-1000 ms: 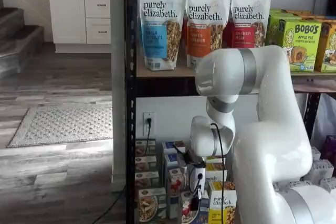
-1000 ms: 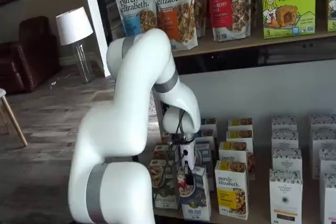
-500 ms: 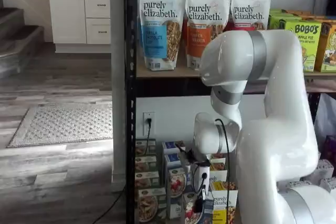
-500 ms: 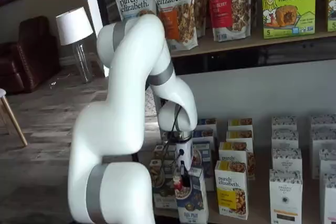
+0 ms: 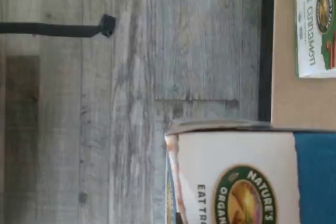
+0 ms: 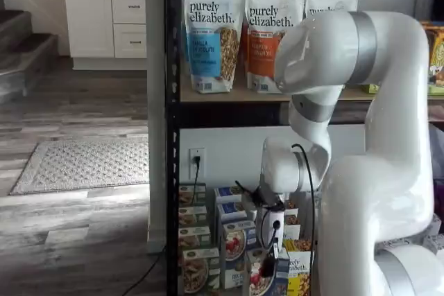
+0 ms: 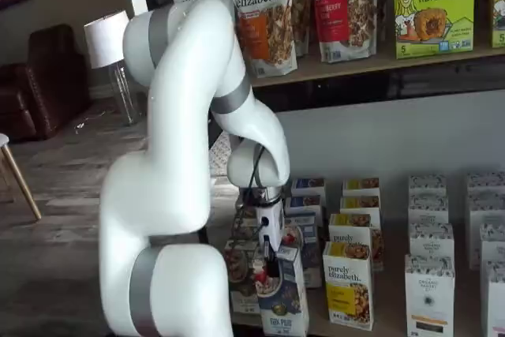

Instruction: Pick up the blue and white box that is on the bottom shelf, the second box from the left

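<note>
Though side-on, hand [image 7: 264,260] grips blue and white box [image 7: 282,297].

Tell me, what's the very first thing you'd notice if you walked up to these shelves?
The big white robot arm fills the middle of both shelf views, bending down toward the bottom shelf. Its tool is shut on the blue and white box, which is held up off the shelf at its front edge. Up above, bright granola bags stand in a row on the wood board.

Grey plank floor [image 6: 83,240] — rug [image 6: 83,164], white cabinets [image 6: 104,8]
</note>
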You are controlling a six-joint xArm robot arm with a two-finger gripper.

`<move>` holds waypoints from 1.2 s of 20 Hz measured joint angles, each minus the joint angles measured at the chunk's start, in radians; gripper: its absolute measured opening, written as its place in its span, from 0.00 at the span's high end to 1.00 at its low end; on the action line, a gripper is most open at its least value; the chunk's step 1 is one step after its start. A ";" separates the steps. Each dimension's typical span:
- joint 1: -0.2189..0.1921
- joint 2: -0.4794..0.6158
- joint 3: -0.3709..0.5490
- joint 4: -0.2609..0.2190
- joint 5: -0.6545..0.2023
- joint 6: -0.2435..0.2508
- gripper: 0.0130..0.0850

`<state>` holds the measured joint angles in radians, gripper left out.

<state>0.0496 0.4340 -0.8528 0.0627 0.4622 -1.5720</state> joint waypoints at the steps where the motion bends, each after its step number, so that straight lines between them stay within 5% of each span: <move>1: 0.001 -0.032 0.024 0.005 0.006 -0.004 0.56; 11: -0.001 -0.247 0.178 -0.034 0.040 0.032 0.56; 24: 0.032 -0.513 0.245 -0.041 0.257 0.077 0.56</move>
<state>0.0819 -0.0793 -0.6083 0.0214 0.7196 -1.4953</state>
